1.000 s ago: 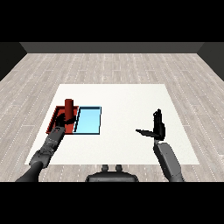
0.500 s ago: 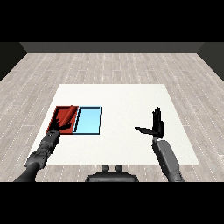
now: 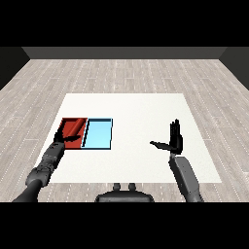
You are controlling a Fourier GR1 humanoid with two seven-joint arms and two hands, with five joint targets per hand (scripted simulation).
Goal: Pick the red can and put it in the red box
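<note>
Table: my white table (image 3: 131, 104) carries two trays side by side on its left part, well apart from my right hand.
Red tray: the red tray (image 3: 65, 126) lies at the left of the pair, its right wall touching the light blue tray.
Light blue tray: the light blue tray (image 3: 98, 133) lies just right of the red one; its floor shows plain pale blue.
Red can: the red can (image 3: 75, 127) appears to lie on its side inside the red tray, showing only as a lighter red shape against the tray's floor; I cannot make out its outline with certainty.
My left hand: my left hand (image 3: 64, 140) rests over the near edge of the red tray, with my thumb or a finger reaching right toward the wall shared by the two trays. It curls round nothing that I can see; the fingers look relaxed and spread rather than closed. I cannot tell whether it touches the tray's rim.
My left forearm: my grey left forearm (image 3: 46, 163) comes up from the lower left corner toward the red tray.
My right hand: my right hand (image 3: 174, 138) is held upright over the bare right part of the table, fingers straight and pointing up, thumb stretched out to the left. It holds nothing.
My right forearm: my grey right forearm (image 3: 185, 177) rises from the lower right.
</note>
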